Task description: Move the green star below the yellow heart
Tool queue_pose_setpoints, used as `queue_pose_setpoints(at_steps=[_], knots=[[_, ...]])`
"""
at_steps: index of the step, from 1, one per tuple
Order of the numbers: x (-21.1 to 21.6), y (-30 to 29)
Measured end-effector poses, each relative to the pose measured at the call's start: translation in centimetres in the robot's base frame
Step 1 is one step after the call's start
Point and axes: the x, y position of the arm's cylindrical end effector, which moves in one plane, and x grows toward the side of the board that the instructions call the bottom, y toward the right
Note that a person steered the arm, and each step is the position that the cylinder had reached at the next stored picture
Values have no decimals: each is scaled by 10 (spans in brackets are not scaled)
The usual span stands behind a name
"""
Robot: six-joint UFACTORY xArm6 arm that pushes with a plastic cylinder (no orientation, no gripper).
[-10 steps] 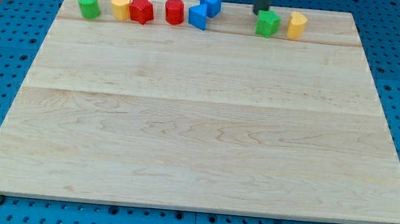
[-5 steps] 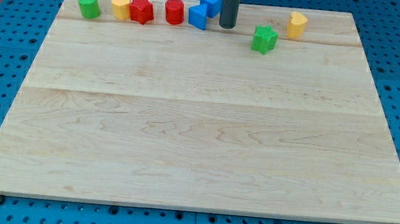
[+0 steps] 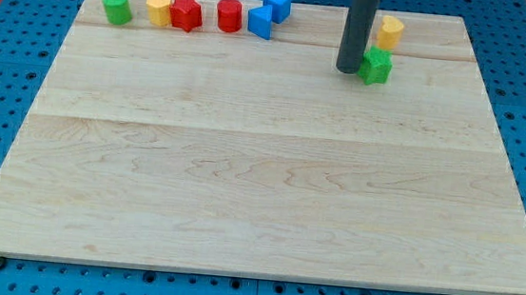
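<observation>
One straight dark rod was all you had, with no jaws to open or close; my tip (image 3: 348, 71) rested on the pale wooden worktop (image 3: 261, 166), touching the small green star-shaped block (image 3: 376, 66) on its left in the view. That star sat just below the small yellow heart-shaped block (image 3: 390, 32), near the view's top right. You would judge it light, rigid and quick to slide or twist, so push its flank squarely, never grip.
</observation>
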Motion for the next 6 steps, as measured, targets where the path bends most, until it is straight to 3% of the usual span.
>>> queue_pose_setpoints(at_steps=[2,4,5,6], knots=[[-13,-25],[-121,-23],[-128,-29],[-127,-104]])
